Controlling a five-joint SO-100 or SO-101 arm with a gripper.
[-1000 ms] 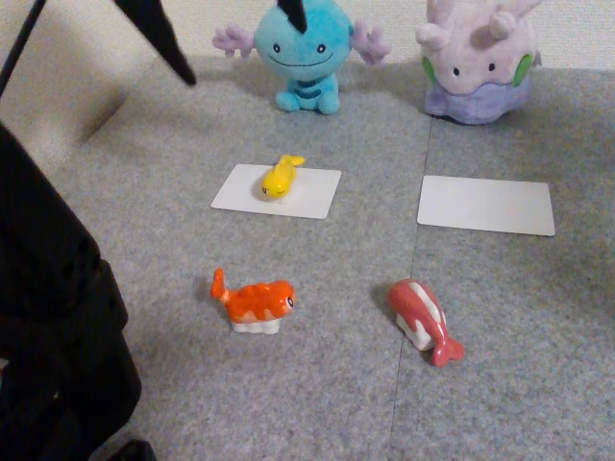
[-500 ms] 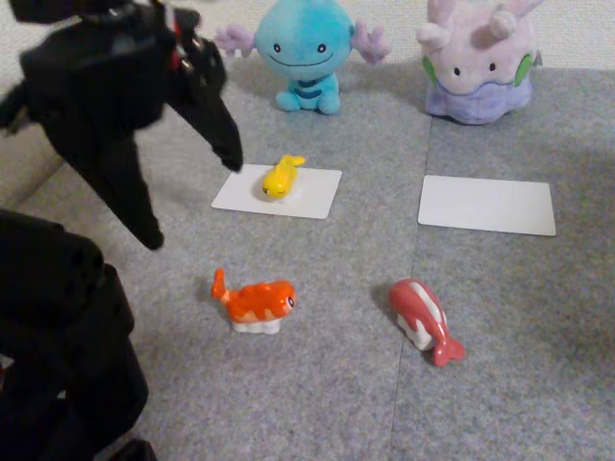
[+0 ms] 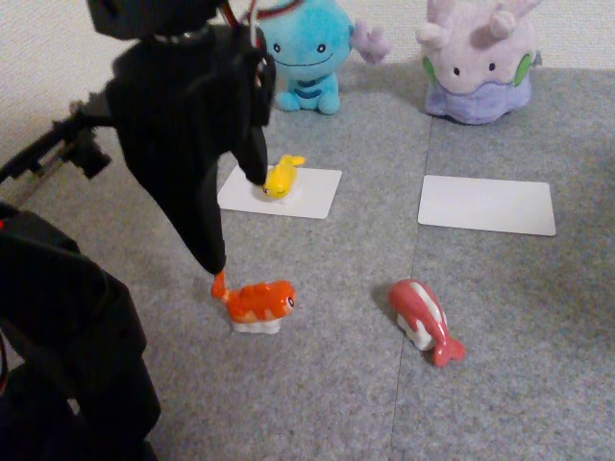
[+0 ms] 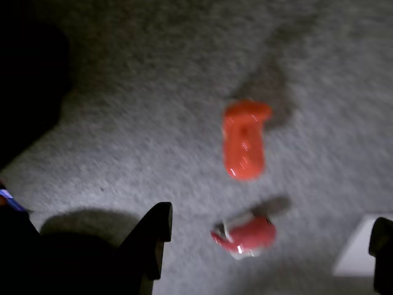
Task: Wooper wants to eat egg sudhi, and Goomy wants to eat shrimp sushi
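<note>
In the fixed view, Wooper (image 3: 307, 50) sits at the back, partly behind my arm, and Goomy (image 3: 478, 62) sits at the back right. The yellow egg sudhi (image 3: 281, 177) lies on a white card (image 3: 307, 197) in front of Wooper. The orange shrimp sushi (image 3: 258, 303) rests on the grey carpet nearer the camera. My black gripper (image 3: 233, 223) hangs open between them, one fingertip beside the egg sudhi and the other just above the shrimp's tail. It holds nothing. The blurred wrist view shows the open gripper (image 4: 270, 218) and two reddish toys I cannot tell apart.
A red-and-white striped toy (image 3: 423, 320) lies on the carpet right of the shrimp sushi. A second white card (image 3: 486, 205) lies bare in front of Goomy. The arm's black base (image 3: 67, 355) fills the lower left corner.
The arm has swung in from the upper left and come down, so the open gripper now hangs between the egg sudhi and the shrimp sushi. The toys and plushes have not moved.
</note>
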